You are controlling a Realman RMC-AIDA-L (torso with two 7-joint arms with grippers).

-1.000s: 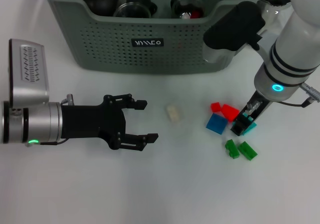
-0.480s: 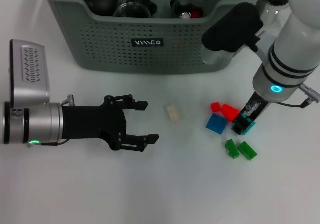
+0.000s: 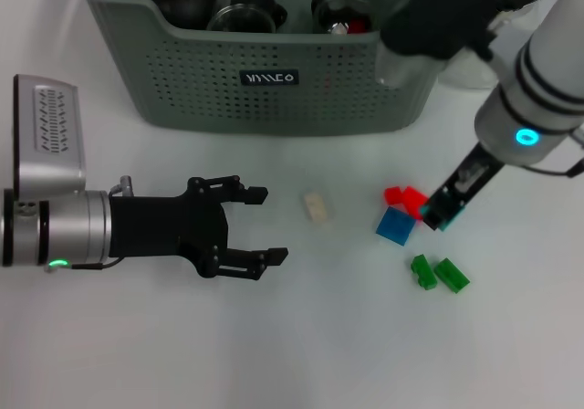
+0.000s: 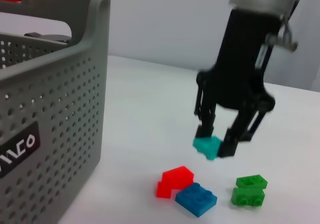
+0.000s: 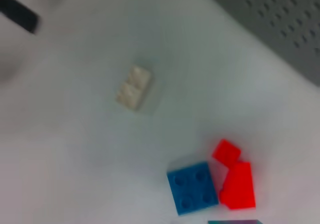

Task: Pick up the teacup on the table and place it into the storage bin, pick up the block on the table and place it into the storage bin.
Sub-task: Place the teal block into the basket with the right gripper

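Above the white table [image 3: 301,345], the right gripper [image 4: 216,143] pinches a teal block [image 4: 207,146], seemingly lifted clear; beneath lie red, blue, green blocks. Left gripper [image 3: 258,225] rests spread.

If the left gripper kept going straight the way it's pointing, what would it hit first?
Probably the white block, which lies just ahead of the open left gripper on the table, slightly toward the bin side of its line.
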